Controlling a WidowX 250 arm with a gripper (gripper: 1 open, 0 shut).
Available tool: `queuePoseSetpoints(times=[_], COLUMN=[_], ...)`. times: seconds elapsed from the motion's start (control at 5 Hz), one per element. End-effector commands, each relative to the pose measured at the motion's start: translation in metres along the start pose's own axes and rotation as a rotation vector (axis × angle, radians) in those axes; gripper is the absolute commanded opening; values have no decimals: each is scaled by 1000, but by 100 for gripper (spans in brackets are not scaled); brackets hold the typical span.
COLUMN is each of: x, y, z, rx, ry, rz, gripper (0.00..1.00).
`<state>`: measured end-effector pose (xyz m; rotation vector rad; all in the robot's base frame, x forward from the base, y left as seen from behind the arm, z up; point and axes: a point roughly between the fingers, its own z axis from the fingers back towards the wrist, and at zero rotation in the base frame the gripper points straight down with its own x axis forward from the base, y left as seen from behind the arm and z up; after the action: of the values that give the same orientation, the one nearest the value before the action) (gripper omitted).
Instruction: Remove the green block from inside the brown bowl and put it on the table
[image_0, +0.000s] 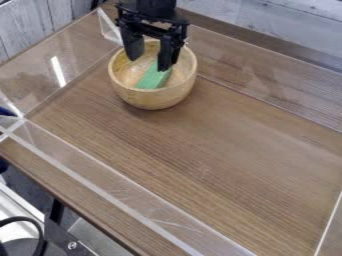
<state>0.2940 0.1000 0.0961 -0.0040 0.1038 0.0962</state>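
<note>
Pale planked wall behind; possibly dark stand below.

Wood-grain table, pale wooden bowl, clear plastic walls

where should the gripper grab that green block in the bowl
Probably across the narrow width of the green block, near its middle, coming straight down from above. The bar lies slanted inside the brown bowl, whose thick walls block any sideways approach. The open gripper hangs overhead.
</note>
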Motion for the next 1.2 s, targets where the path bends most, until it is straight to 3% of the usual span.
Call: queuePoseSetpoints(times=[0.0, 1.0], x=[13, 32], y=[11, 22], z=[10, -12], rx=[22, 29], ry=[-56, -40], rz=[15, 45], gripper=[100, 100])
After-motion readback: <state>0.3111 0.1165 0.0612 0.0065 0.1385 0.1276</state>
